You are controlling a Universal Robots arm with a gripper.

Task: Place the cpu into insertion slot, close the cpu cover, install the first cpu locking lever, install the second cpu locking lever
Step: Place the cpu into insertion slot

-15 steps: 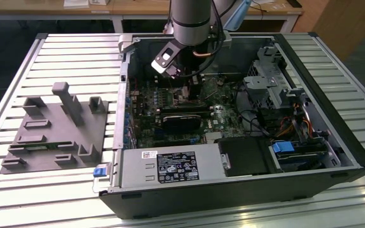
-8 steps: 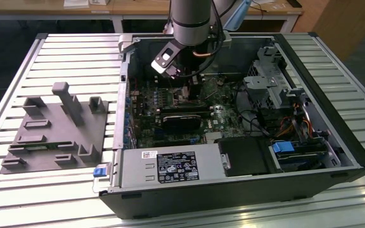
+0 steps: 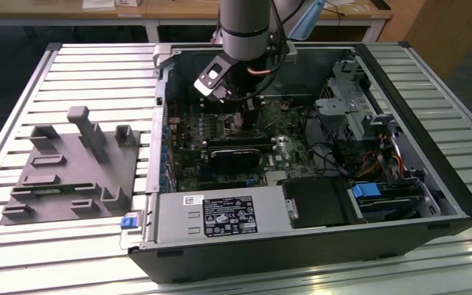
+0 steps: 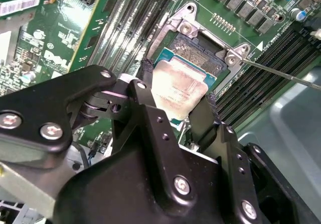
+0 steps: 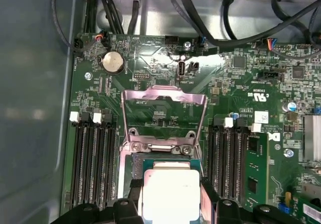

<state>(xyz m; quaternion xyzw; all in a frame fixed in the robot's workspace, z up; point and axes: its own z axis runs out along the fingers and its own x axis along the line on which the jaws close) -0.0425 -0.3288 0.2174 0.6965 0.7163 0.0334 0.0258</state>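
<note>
Step 1 underway: chip held over the socket, nothing closed or latched yet.

The slatted desk [image 3: 80,67] carries the open computer case [image 3: 302,258], and the arm reaches into it over the green circuit board [image 5: 150,58]. In the first wrist view the cover [image 5: 164,94] is swung up and back, its window frame clear of the opening. In the second wrist view the socket [image 4: 200,50] shows part of its dark centre uncovered. I judge the chip [image 5: 169,196] not seated, as it looks tilted just above the opening. The end effector [image 4: 178,86] is clamped on the chip, one finger on each of two opposite edges. A thin metal rod [image 4: 281,72] by the socket corner, likely a locking lever, sticks out free. Open items: seating the chip, closing the cover, both levers.
</note>
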